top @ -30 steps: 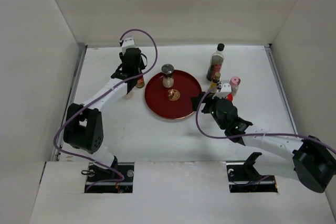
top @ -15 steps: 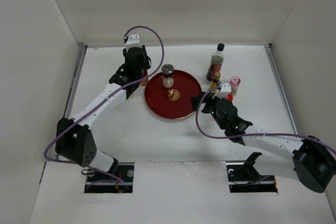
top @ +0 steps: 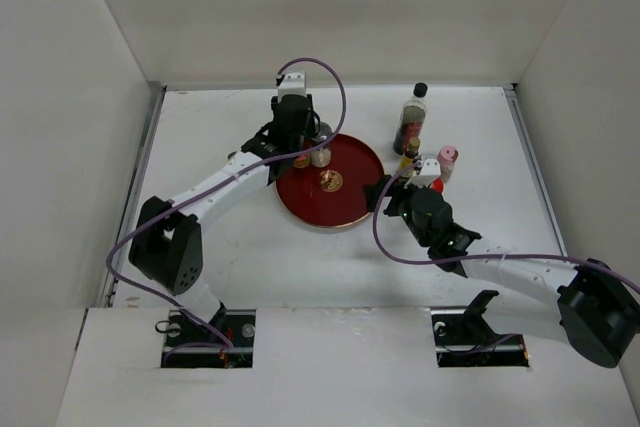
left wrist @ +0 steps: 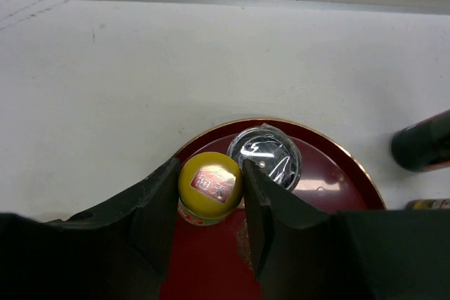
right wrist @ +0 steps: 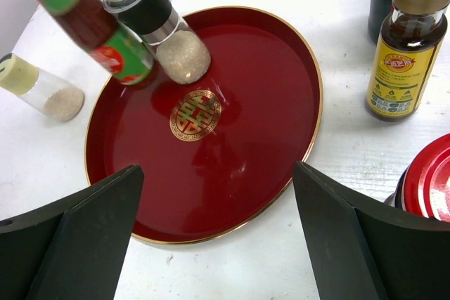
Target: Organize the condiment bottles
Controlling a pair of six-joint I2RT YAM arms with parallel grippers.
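Observation:
My left gripper (top: pixel 297 154) (left wrist: pixel 209 187) is shut on the yellow-capped red sauce bottle (left wrist: pixel 209 185) (right wrist: pixel 91 27). It holds the bottle over the back left part of the round red tray (top: pixel 350 209) (right wrist: pixel 239 166), close beside the grey-capped shaker (top: pixel 320 145) (left wrist: pixel 266 157) (right wrist: pixel 156 22) that stands on the tray. I cannot tell whether the bottle's base touches the tray. My right gripper (top: pixel 385 195) (right wrist: pixel 218 244) is open and empty over the tray's near right rim.
The tall dark bottle (top: pixel 411 117), the yellow-labelled bottle (top: pixel 409 157) (right wrist: pixel 406 54), the pink-capped bottle (top: pixel 448 158) and the red-lidded jar (right wrist: pixel 430 180) stand right of the tray. A cream-capped shaker (right wrist: pixel 31 86) stands on the table left of it.
My left arm has swung right, carrying the yellow-capped bottle from the table left of the tray to beside the grey-capped shaker. The right arm has not moved.

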